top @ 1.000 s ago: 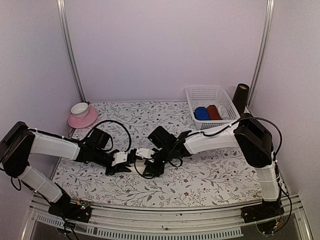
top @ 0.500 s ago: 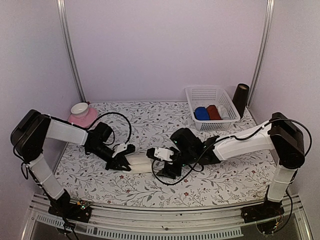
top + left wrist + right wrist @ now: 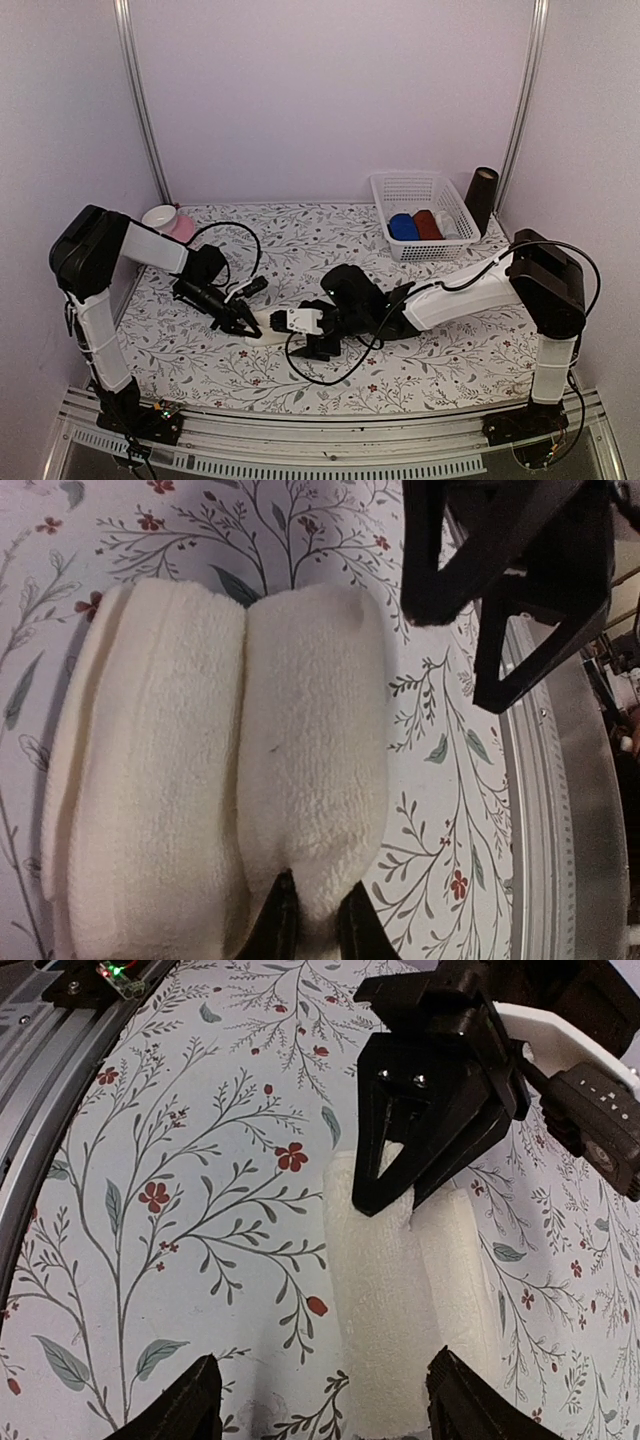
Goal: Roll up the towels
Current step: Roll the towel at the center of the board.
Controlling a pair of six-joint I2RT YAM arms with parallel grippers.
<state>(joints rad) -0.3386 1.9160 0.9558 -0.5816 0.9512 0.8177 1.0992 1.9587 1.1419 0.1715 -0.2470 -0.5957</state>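
The cream towel [image 3: 268,325] lies partly rolled on the flowered table, between the two grippers. In the left wrist view it [image 3: 250,760] shows two thick folds side by side. My left gripper [image 3: 247,321] [image 3: 312,925] is shut, pinching the end of one fold; it also shows in the right wrist view [image 3: 393,1203]. My right gripper [image 3: 302,340] [image 3: 330,1400] is open wide at the towel's [image 3: 400,1290] other end, its fingers astride it without touching. The blue towel [image 3: 403,226] sits rolled in the basket.
A white basket [image 3: 420,183] at the back right also holds a dark red roll [image 3: 427,223]. A dark cylinder [image 3: 482,196] stands beside it. A white cup on a pink saucer [image 3: 165,220] sits at the back left. The metal front rail [image 3: 560,810] runs close by the towel.
The right gripper has swung left and now sits at the towel's end. The left arm's elbow has moved inward to the right. The cream towel is still between the grippers.
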